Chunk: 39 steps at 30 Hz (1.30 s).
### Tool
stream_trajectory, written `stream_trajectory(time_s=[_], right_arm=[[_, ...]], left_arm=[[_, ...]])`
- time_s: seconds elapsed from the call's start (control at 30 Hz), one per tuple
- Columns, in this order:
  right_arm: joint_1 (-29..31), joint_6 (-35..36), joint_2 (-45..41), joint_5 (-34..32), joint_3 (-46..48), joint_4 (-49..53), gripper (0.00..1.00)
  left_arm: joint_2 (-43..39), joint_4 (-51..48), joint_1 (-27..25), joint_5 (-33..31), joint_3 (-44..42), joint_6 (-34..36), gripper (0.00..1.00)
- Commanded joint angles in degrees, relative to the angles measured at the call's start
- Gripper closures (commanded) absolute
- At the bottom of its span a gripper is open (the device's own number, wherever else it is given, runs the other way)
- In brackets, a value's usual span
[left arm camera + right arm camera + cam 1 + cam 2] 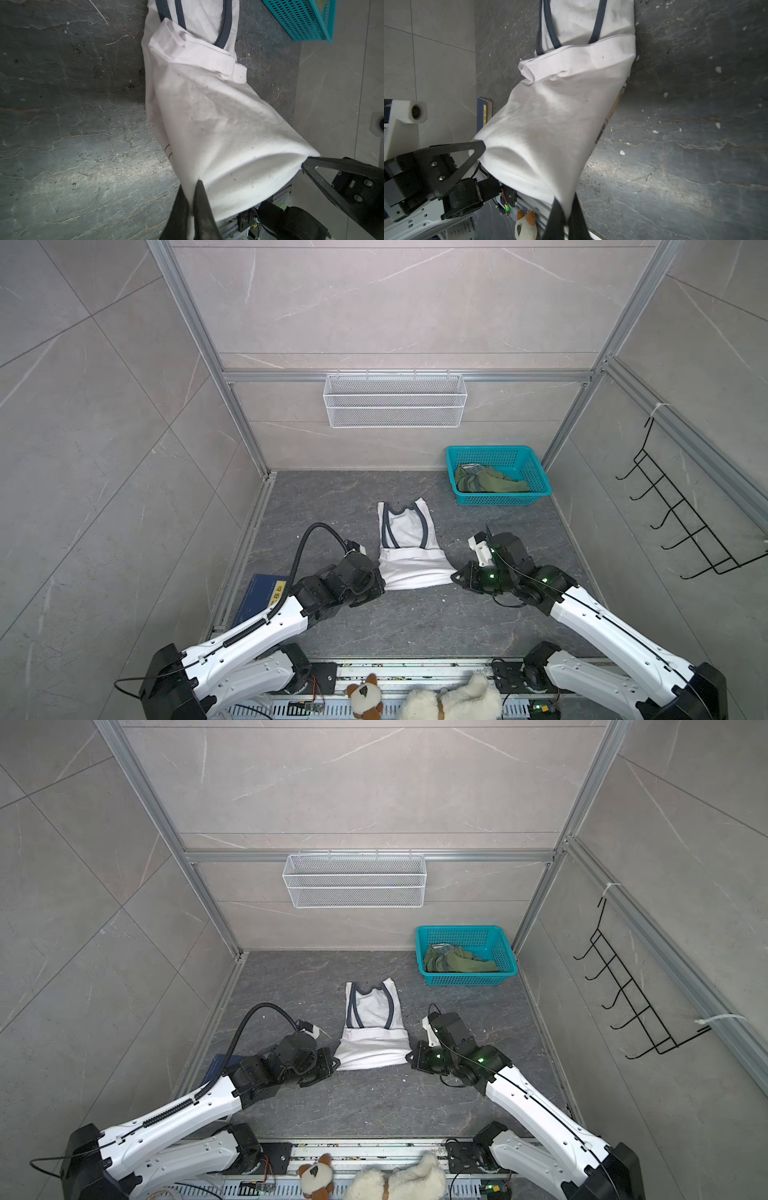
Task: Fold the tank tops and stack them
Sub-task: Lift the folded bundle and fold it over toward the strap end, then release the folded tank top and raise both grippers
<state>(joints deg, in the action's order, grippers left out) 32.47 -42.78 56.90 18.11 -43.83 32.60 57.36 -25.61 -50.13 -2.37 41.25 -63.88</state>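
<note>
Jaws of left gripper (197, 184) pinched tight on lower left corner of white tank top (409, 572). Jaws of right gripper (566, 204) clamped likewise on lower right corner. Folded edge stretched between them, raised. Strap end flat on dark table (332, 506), centre of both top views. Olive tank top (490, 484) crumpled in teal basket (498, 501), right of centre, higher in frame.

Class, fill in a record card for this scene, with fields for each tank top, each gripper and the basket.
white tank top: on the table, hem folded up towards its straps
green tank top: crumpled in the basket
basket: teal, far right of the table
left gripper: shut on the white tank top's near left corner
right gripper: shut on its near right corner
</note>
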Motion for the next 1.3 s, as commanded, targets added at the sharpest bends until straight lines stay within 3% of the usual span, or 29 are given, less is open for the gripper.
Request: stream_trajectory(time_s=[0.0, 0.13, 0.3, 0.73, 1.27], right_arm=[[-0.1, 0.4, -0.1, -3.7, 0.0, 3.1, 1.00], [-0.1, 0.8, 0.9, -4.1, -2.9, 3.5, 1.00], [-0.2, 1.0, 8.3, -5.7, -10.4, 6.1, 1.00], [-3.8, 5.0, 22.9, -4.1, -25.2, 1.4, 1.00], [-9.8, 6.5, 38.9, -2.3, -36.8, -1.5, 1.00]], left_arm=[[0.7, -5.6, -0.1, -2.7, 1.4, -1.5, 0.98], [2.2, -5.8, 0.0, -3.9, 5.3, 0.6, 0.97], [7.5, -7.2, 2.6, -7.5, 12.6, 6.2, 0.96], [20.8, -0.4, 15.5, -1.5, 22.9, 13.6, 0.95], [38.1, 1.1, 24.7, 4.1, 37.5, 17.0, 0.94]])
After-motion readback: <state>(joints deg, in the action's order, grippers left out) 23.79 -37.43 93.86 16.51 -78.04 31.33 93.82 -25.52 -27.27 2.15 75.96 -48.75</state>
